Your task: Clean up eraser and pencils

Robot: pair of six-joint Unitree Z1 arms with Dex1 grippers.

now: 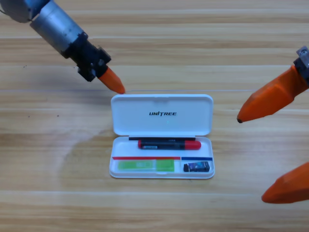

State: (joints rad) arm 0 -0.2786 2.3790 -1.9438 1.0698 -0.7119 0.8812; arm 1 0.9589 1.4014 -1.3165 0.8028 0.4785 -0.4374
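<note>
The white UNITREE case (161, 116) lies open in the middle of the table, lid up. Inside its tray, the red-and-black marker (169, 144) lies along the back. The light-green flat case rests at the front left. The small dark eraser (198, 167) sits at the front right. My left gripper (116, 85) points down-right with its orange tip just off the lid's top left corner; it holds nothing. My right gripper (251, 157) shows large at the right edge, jaws wide apart and empty.
The wooden table (58, 159) surrounds the case on all sides. The left arm (58, 24) comes in from the top left corner.
</note>
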